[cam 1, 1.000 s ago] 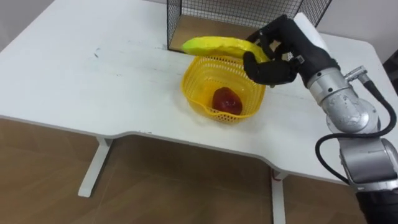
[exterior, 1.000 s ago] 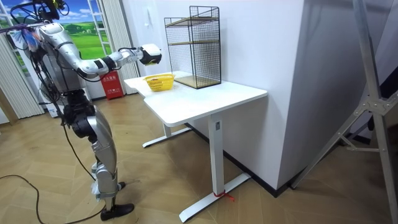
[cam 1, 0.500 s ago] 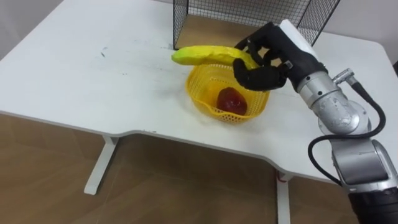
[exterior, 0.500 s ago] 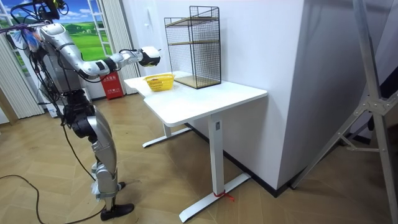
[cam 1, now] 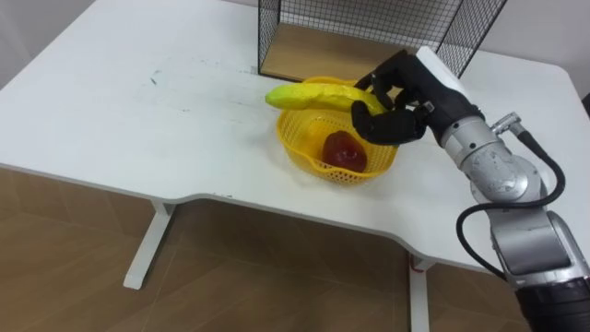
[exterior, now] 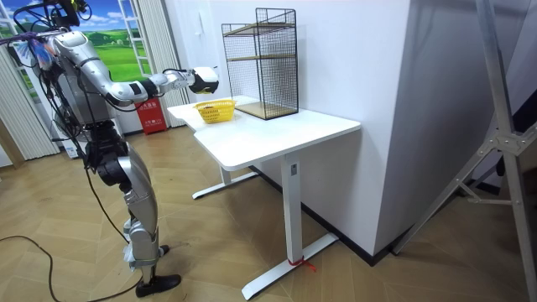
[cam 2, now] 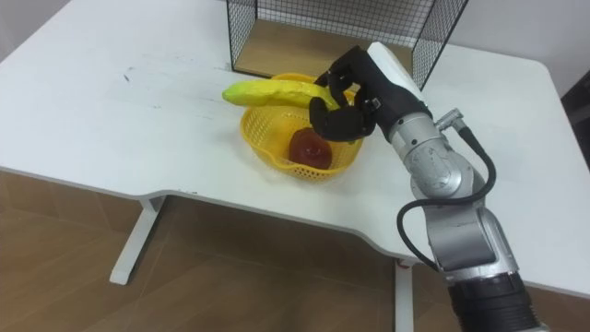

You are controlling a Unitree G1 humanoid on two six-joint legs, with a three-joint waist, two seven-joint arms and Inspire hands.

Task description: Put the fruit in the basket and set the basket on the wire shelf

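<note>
**A:** Down a touch since half a second ago: the banana (cam 1: 309, 95) now hangs just above the far rim of the yellow basket (cam 1: 300, 155).

**B:** What holds it?

**A:** The right hand (cam 1: 401, 92). Its fingers (cam 1: 383, 129) are curled round the banana's right end, and the left tip pokes out past the basket's left edge.

**B:** Anything inside the basket?

**A:** One red fruit (cam 1: 343, 149), lying on the bottom.

**B:** And where's the basket?

**A:** On the white bench (cam 1: 138, 120), just on the near side of the wire shelf (cam 1: 369, 18), which stands at the far edge.
</note>
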